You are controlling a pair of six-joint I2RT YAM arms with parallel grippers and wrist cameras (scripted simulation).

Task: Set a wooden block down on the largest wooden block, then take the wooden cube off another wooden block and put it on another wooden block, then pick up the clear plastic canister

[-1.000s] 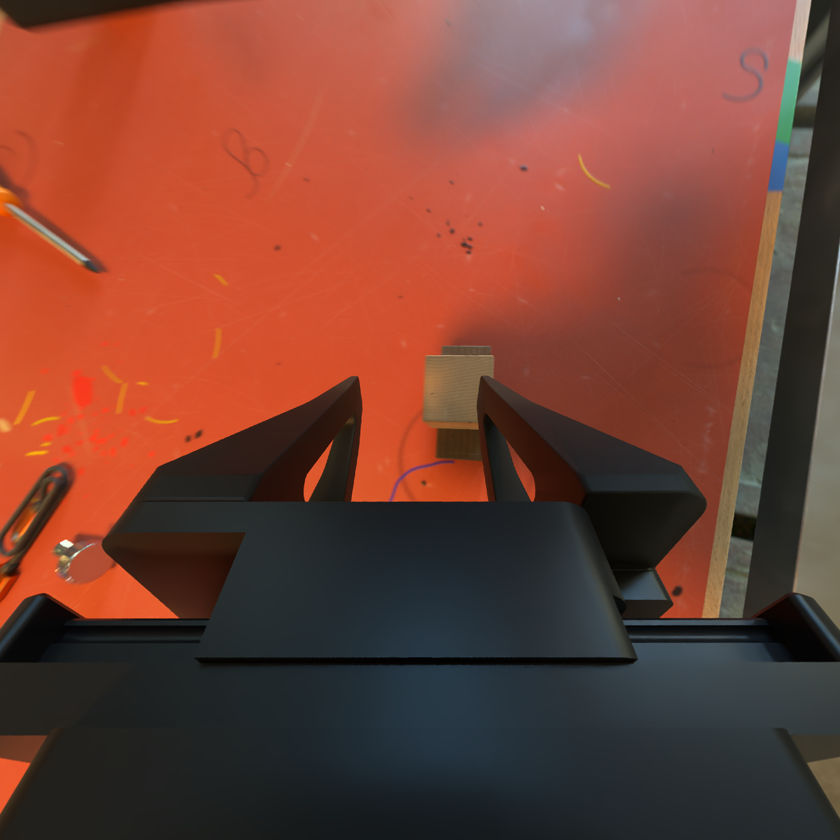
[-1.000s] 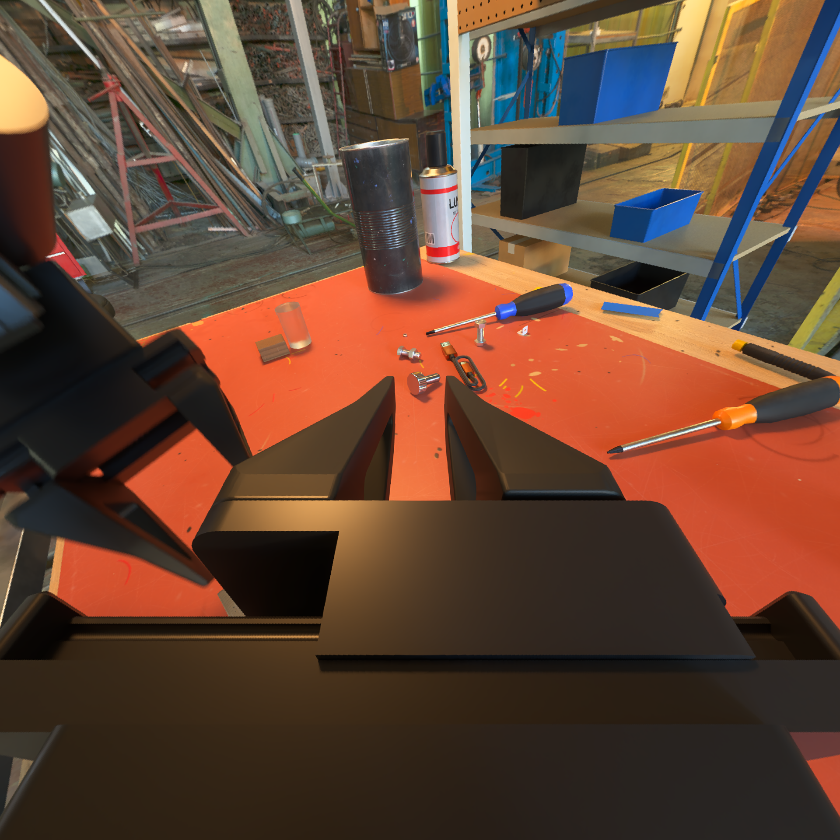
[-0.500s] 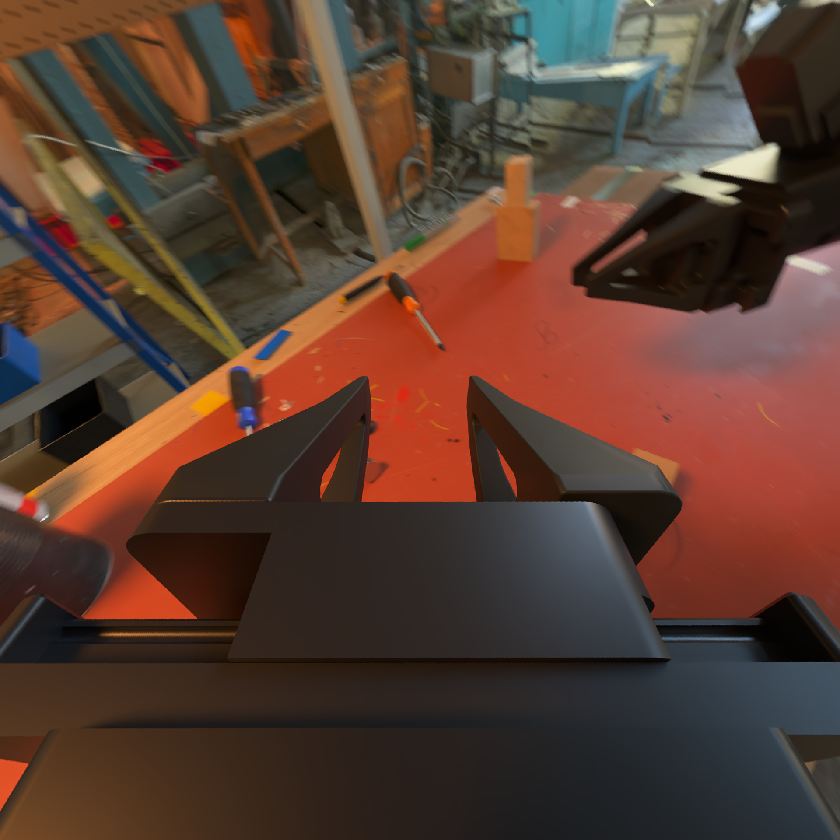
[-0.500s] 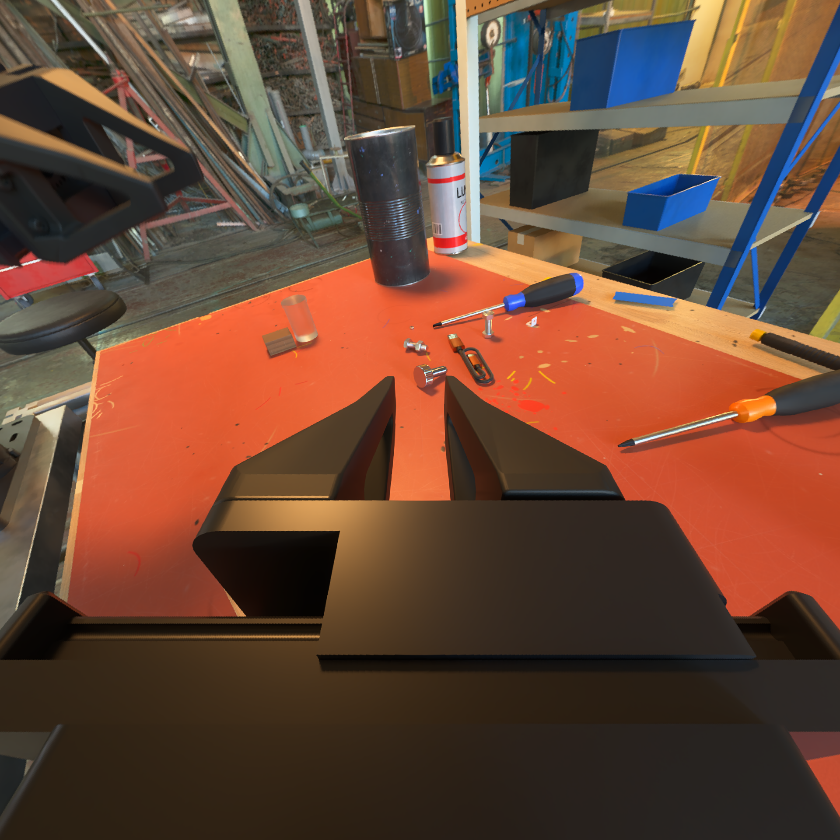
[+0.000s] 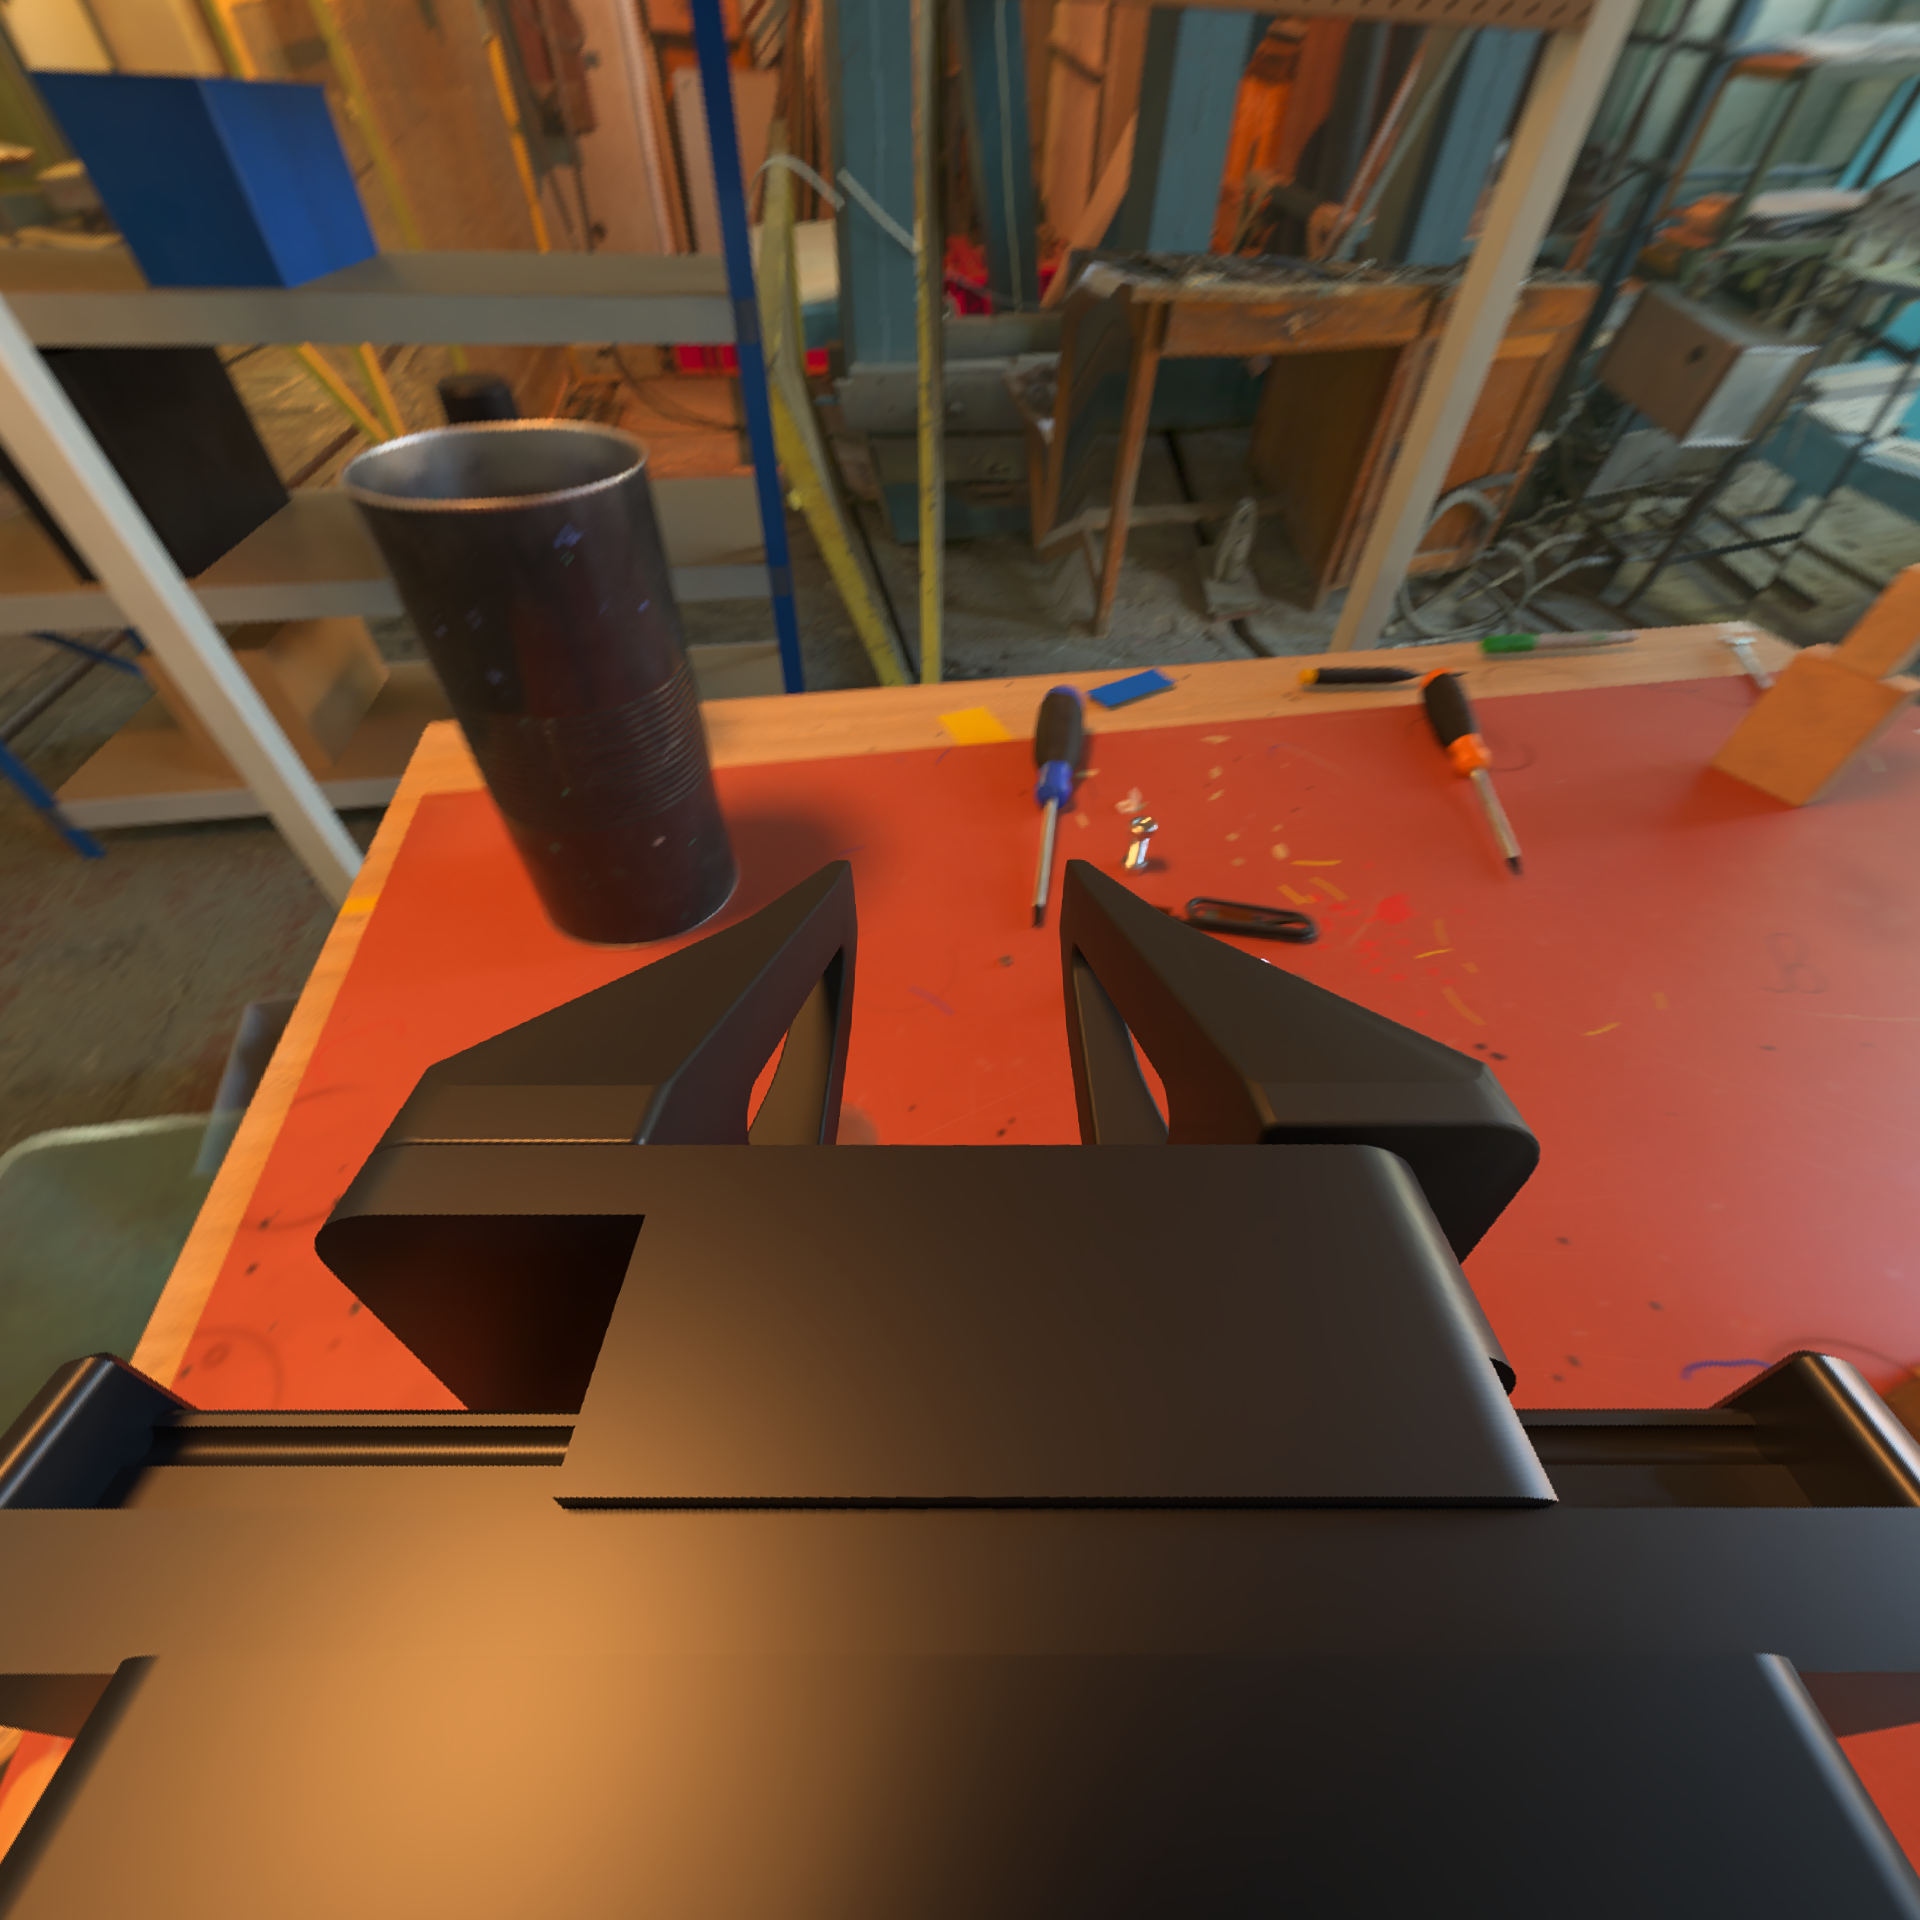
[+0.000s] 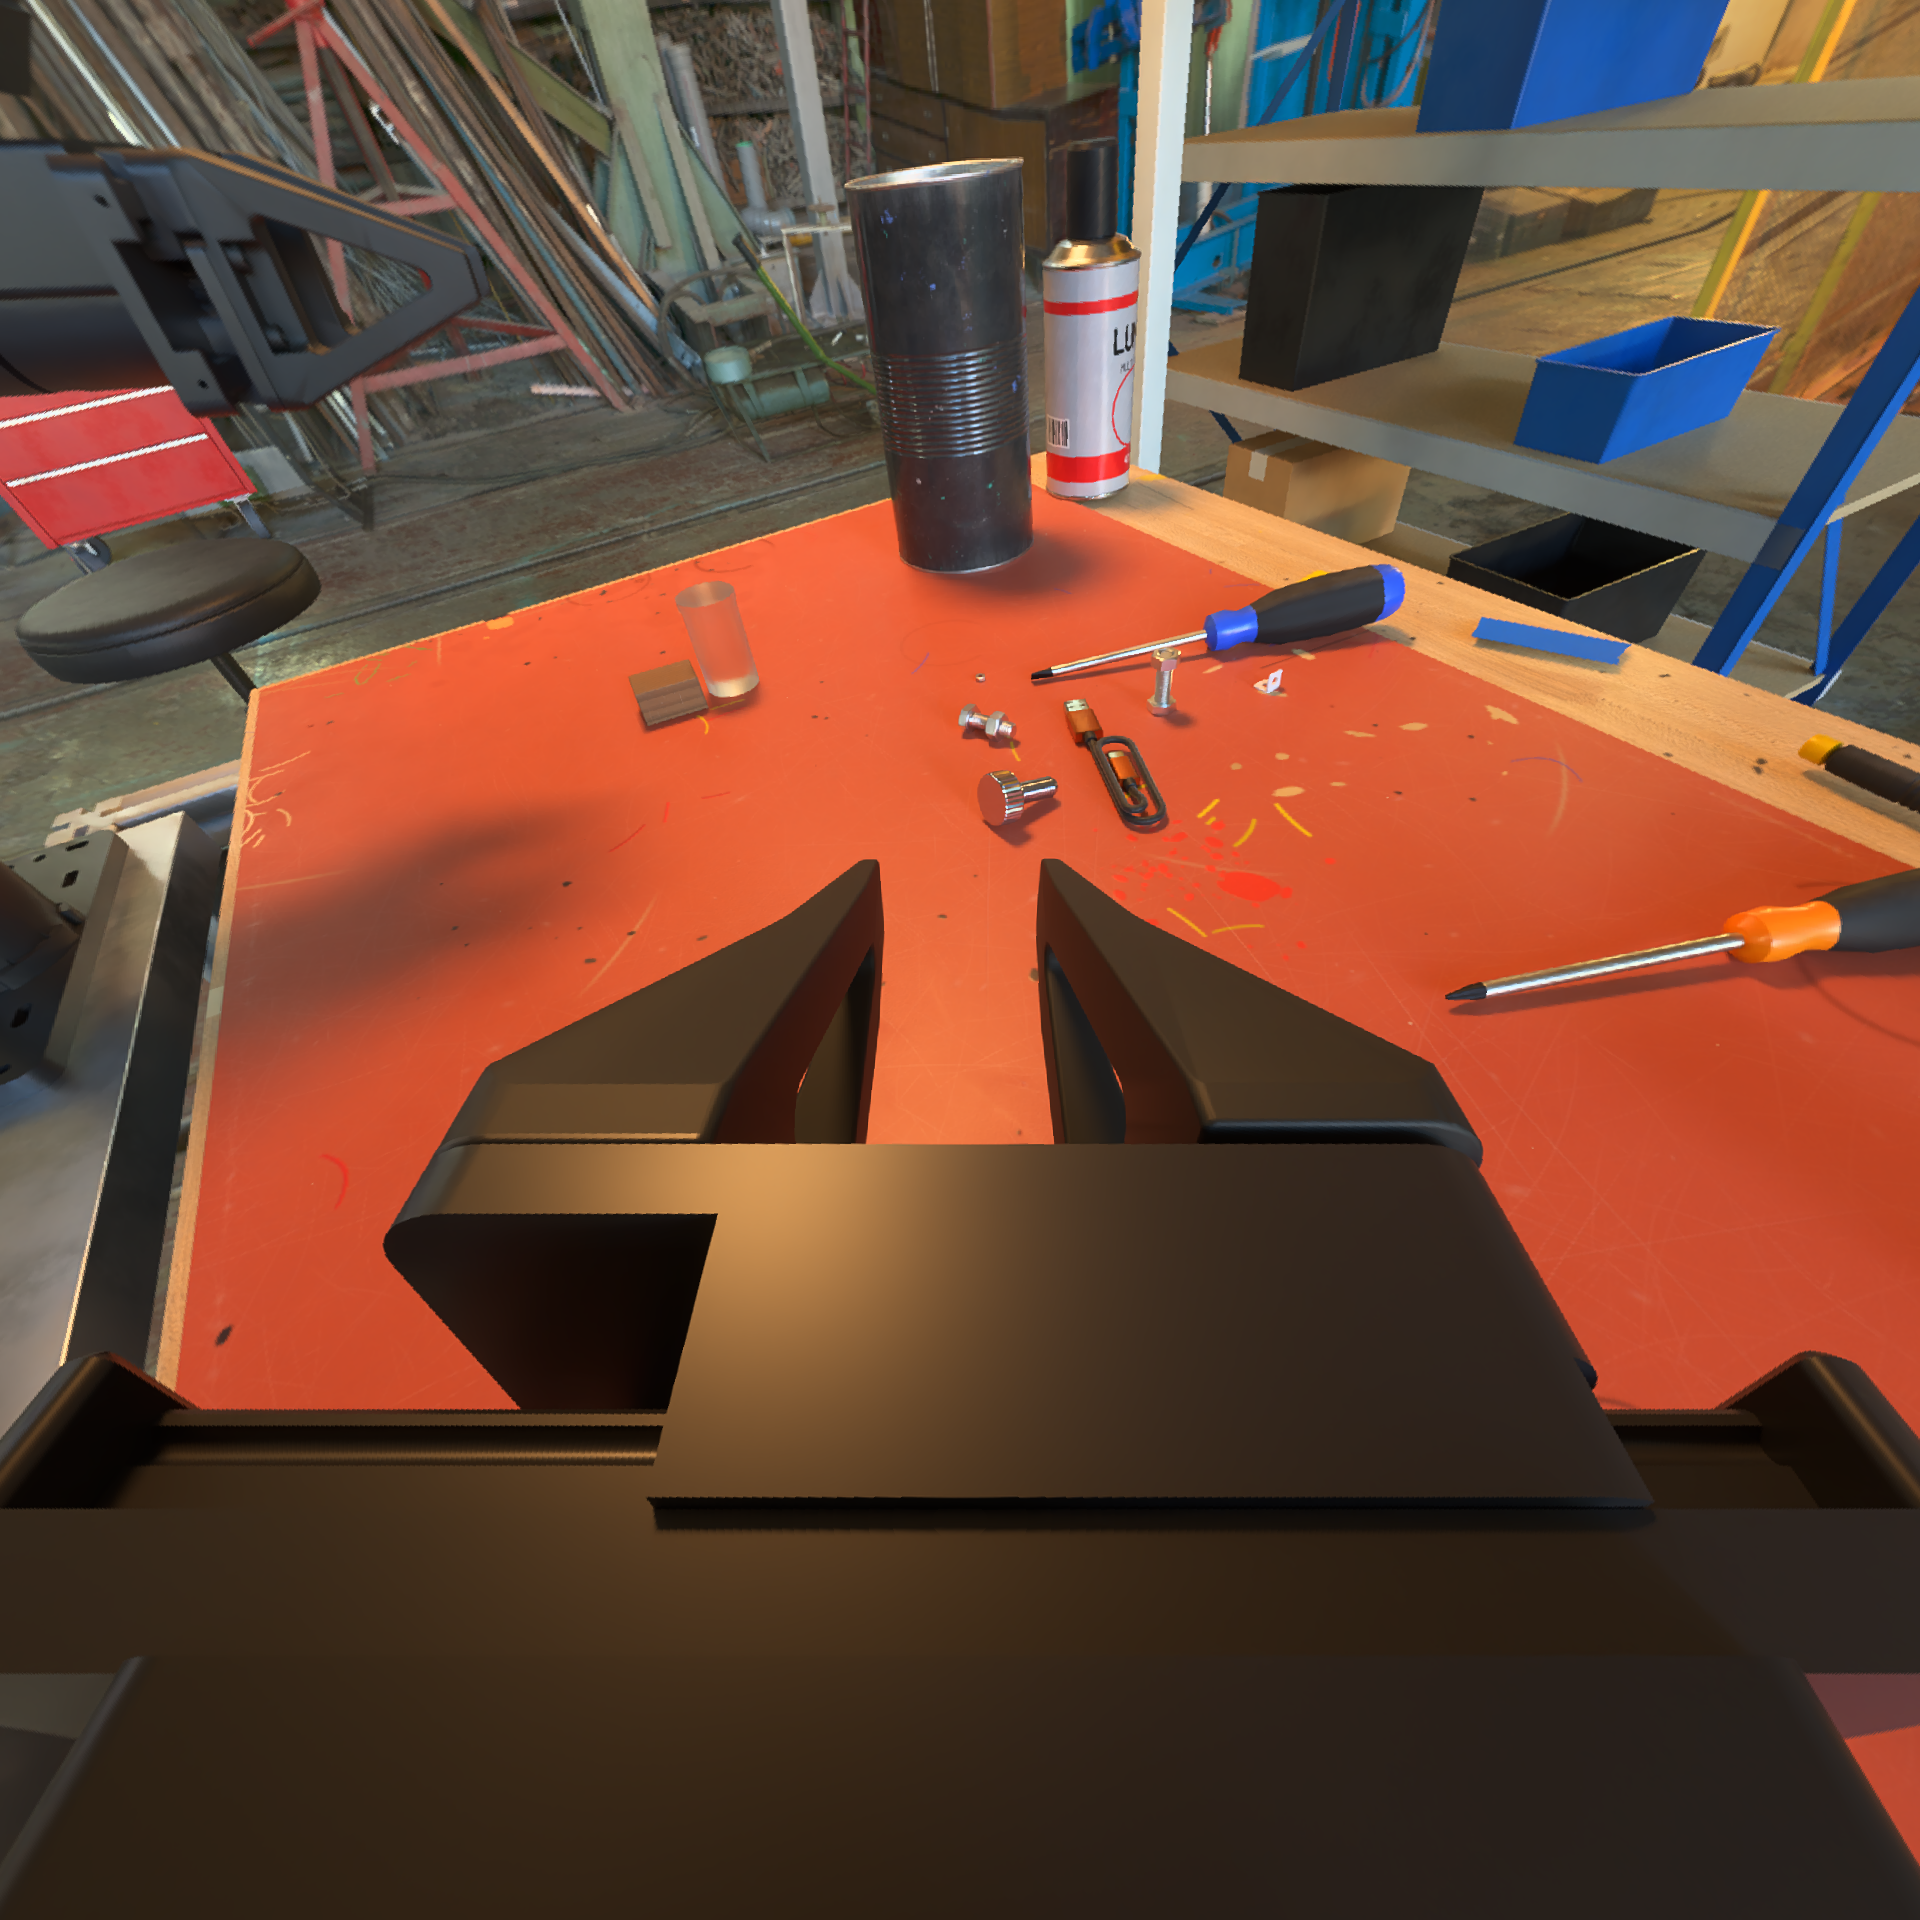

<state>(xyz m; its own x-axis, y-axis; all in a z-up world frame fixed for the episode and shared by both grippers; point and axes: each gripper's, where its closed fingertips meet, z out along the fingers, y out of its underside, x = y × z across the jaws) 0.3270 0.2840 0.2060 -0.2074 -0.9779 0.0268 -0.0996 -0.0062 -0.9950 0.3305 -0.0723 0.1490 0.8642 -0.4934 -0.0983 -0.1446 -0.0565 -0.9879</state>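
In the right wrist view the clear plastic canister [image 6: 717,639] stands upright on the red mat [image 6: 520,935] at the far left. Next to it sits a dark wooden block [image 6: 670,712]. My right gripper [image 6: 958,883] is open and empty, well short of them. My left gripper [image 5: 958,883] is open and empty, pointing across the mat; it also shows raised at the top left of the right wrist view [image 6: 312,281]. A large tan wooden block [image 5: 1818,727] with another block [image 5: 1896,623] on it stands at the far right of the left wrist view.
A tall dark metal can [image 6: 951,364] and a spray can [image 6: 1089,364] stand at the back. A blue-handled screwdriver [image 6: 1299,613], an orange-handled screwdriver [image 6: 1714,945], bolts [image 6: 987,722], a knob [image 6: 1013,795] and a black USB cable lie on the mat. Shelves [image 6: 1558,436] stand beyond the table edge.
My left gripper has lifted away from above a cube on another dark block and swung round to face the dark can. The right gripper's jaws have spread a little.
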